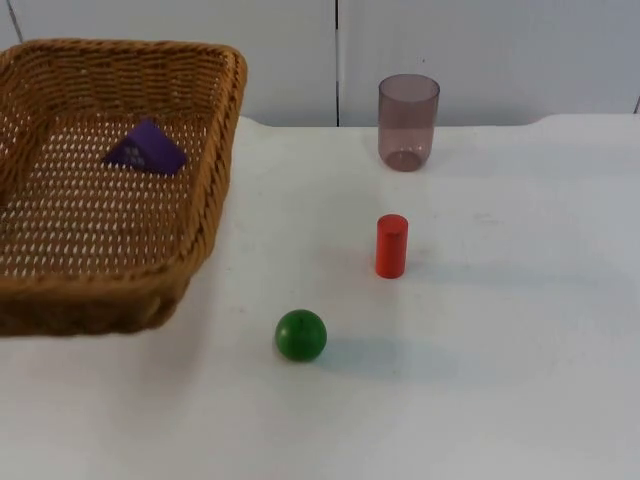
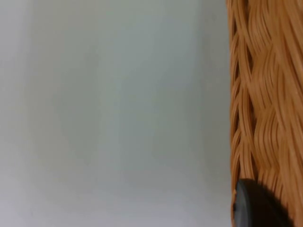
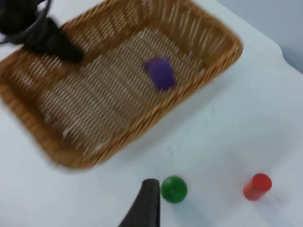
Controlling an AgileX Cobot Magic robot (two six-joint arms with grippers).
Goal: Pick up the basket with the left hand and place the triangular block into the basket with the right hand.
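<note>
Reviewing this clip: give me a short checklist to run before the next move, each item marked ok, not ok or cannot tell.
1. Purple triangular block inside the brown woven wicker basket: ok.
2. Left claw at the basket's rim: ok; firmness of grip: cannot tell.
3. Basket lifted off the white table: cannot tell.
4. Right claw away from the basket, above the green ball: ok.
5. Red cylinder and tinted plastic cup upright, apart from the basket: ok.

basket (image 1: 215, 150) cut off, left grip perhaps hidden
</note>
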